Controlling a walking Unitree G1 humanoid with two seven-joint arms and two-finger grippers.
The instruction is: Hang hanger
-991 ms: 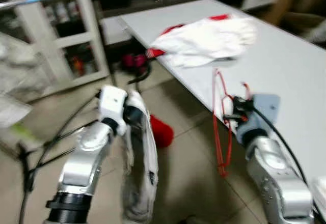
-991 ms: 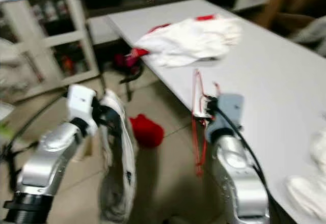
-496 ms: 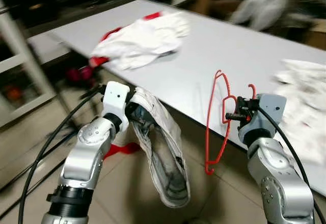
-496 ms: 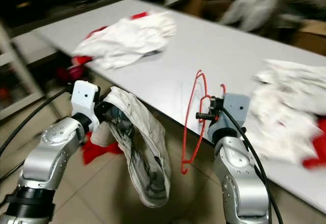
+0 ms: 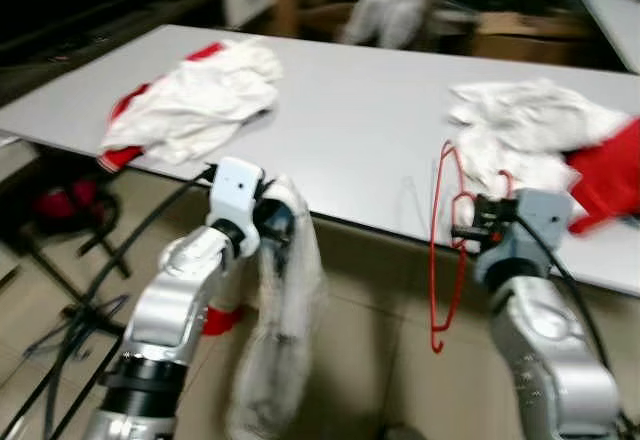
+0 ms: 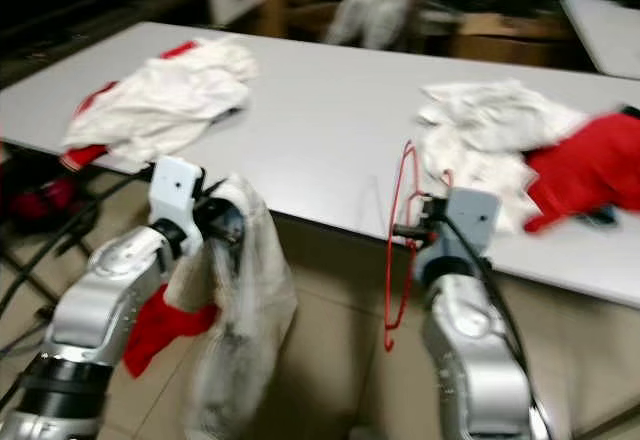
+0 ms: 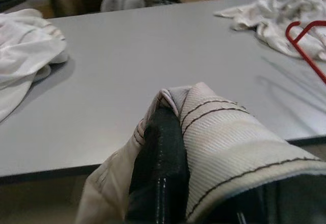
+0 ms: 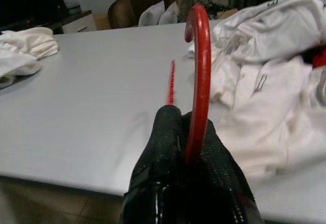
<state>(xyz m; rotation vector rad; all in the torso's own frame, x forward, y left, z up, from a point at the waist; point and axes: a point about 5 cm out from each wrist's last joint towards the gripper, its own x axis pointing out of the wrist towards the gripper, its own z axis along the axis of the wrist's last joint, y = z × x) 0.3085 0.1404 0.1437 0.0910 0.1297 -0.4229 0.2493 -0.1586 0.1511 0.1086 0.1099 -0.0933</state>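
right gripper (image 8: pixel 191 155) clamped on red hanger (image 5: pixel 441 250) near hook | thin, stiff, light, likely swings | left gripper (image 7: pixel 163 147) pinching pale garment (image 5: pixel 280 330), soft, limp

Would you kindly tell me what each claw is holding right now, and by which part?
The right claw grips the red hanger near its hook. The left claw pinches the white garment by a fold at its top, the rest hanging down.

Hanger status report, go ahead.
Right gripper shut on red hanger, held before table edge. Left gripper shut on off-white garment, hanging down. No rail seen.
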